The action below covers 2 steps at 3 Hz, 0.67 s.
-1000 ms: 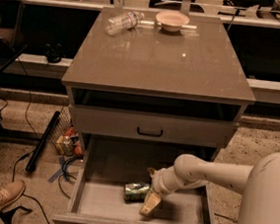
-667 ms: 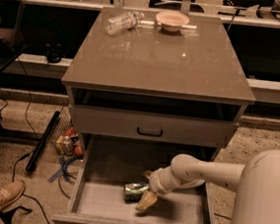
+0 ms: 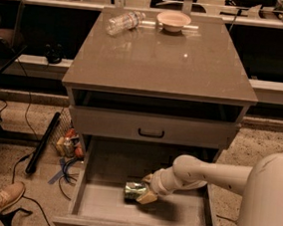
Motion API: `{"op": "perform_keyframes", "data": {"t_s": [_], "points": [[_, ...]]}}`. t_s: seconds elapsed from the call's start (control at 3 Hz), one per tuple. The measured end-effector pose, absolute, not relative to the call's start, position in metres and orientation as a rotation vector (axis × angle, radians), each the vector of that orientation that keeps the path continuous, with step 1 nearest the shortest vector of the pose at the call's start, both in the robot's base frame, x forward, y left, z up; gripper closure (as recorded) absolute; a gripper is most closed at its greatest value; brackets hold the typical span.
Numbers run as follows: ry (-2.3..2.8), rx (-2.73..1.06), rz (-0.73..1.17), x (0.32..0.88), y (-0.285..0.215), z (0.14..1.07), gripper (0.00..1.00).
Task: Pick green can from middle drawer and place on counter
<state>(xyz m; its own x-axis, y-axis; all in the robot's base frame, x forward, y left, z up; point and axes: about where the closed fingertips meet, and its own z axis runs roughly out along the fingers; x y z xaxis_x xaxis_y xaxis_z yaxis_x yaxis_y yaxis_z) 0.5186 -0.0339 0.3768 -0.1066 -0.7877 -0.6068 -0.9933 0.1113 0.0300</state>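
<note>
The green can [image 3: 134,191] is lying on its side on the floor of the middle drawer [image 3: 103,209], which is standing pulled out at the bottom of the cabinet, and the can is sitting a little left of the floor's centre and nearer the front wall than the back. The gripper [image 3: 144,190] is reaching down into the drawer from the right and is sitting right against the can's right end; it seems to be touching the can, but whether it is open or closed on it cannot be told from here. The pale arm [image 3: 210,174] is stretching in over the drawer's right wall. Above, a shallower drawer front with a black handle [image 3: 151,133] is sitting closed. On the counter [image 3: 161,67], near its far edge, a clear water bottle [image 3: 124,22] is lying on its side just beside a pink bowl [image 3: 173,21]
</note>
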Motion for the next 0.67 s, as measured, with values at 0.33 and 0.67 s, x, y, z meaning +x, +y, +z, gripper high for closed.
{"op": "perform_keyframes", "data": {"t_s": [0.33, 0.67], "points": [[1.879, -1.691, 0.635, 0.516, -0.039, 0.415, 0.89], [1.809, -1.652, 0.643, 0.502, -0.071, 0.459, 1.0]]}}
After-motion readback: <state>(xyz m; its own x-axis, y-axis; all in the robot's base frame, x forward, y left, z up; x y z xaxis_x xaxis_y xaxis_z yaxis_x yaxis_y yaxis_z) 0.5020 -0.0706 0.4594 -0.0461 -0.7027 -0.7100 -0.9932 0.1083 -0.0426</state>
